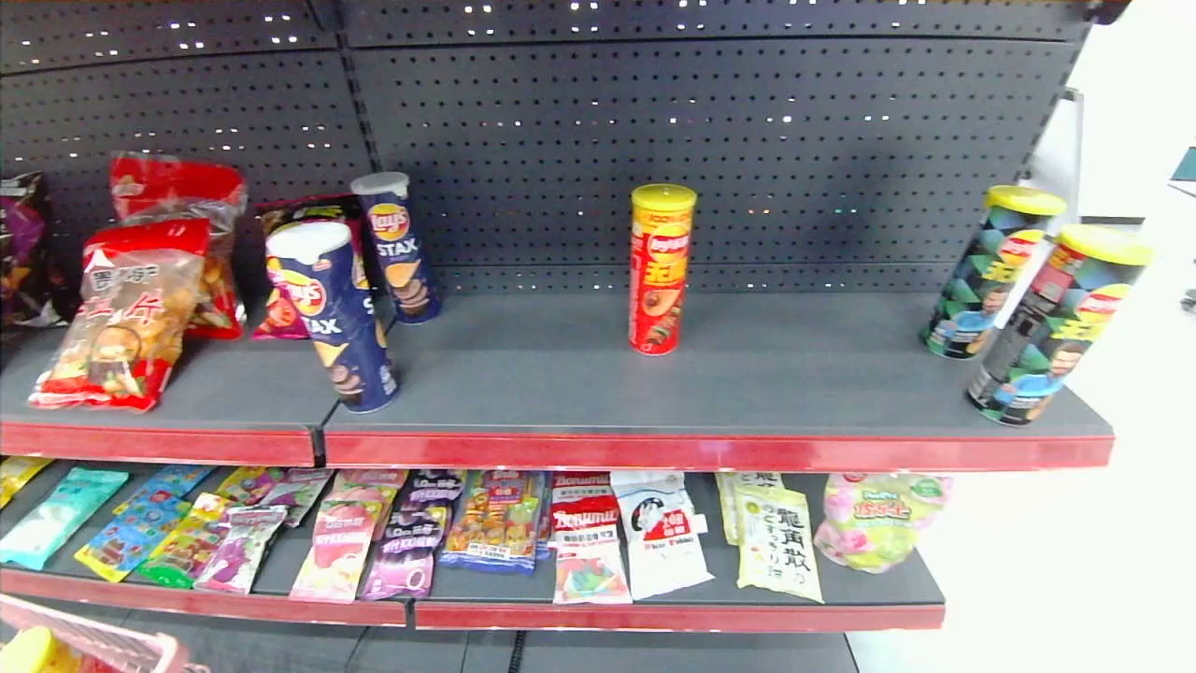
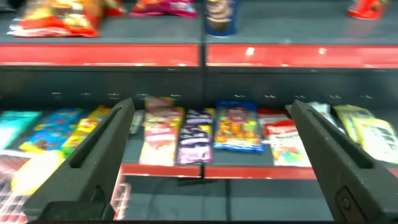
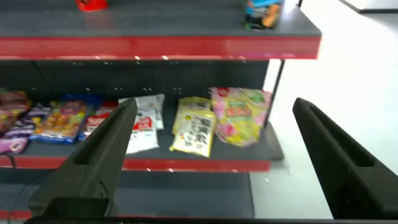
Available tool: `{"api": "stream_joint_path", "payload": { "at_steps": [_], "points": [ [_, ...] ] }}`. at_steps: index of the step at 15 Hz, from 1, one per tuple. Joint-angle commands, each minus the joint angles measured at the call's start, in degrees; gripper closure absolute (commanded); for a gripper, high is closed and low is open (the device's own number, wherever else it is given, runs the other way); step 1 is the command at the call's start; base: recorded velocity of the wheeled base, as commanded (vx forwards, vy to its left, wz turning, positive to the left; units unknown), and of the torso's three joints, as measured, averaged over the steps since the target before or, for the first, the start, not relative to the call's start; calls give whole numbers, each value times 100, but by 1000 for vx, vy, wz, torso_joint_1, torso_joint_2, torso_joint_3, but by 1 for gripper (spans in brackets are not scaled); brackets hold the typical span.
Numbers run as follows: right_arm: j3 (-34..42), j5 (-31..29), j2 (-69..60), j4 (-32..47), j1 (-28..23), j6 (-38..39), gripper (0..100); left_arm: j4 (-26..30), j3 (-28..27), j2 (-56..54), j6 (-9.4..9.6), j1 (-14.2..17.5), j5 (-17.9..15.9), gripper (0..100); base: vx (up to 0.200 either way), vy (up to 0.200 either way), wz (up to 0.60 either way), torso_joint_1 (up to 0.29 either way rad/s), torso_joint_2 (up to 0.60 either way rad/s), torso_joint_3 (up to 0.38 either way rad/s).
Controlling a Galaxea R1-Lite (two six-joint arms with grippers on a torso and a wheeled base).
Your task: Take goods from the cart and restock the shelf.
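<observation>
The upper shelf holds a red chip can in the middle, two dark blue chip cans at the left and two patterned cans with yellow lids at the right end. The pink cart shows at the bottom left corner with a yellow item in it. My left gripper is open and holds nothing, facing the lower shelf's snack packets. My right gripper is open too, with nothing between its fingers, facing the lower shelf's right end.
Red snack bags lean at the upper shelf's left. The lower shelf carries a row of flat packets. Wide bare shelf lies on either side of the red can. Open white floor lies right of the shelving.
</observation>
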Motion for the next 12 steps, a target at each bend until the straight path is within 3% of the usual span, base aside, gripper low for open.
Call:
{"api": "stream_joint_path", "payload": {
  "at_steps": [1, 12],
  "points": [
    [-4, 6, 4, -2, -4, 3, 0, 1, 0, 5, 2, 1, 1, 0, 0, 0, 600, 7, 7, -2],
    [-4, 6, 4, -2, -4, 3, 0, 1, 0, 5, 2, 1, 10, 0, 0, 0, 600, 3, 1, 3]
  ]
}}
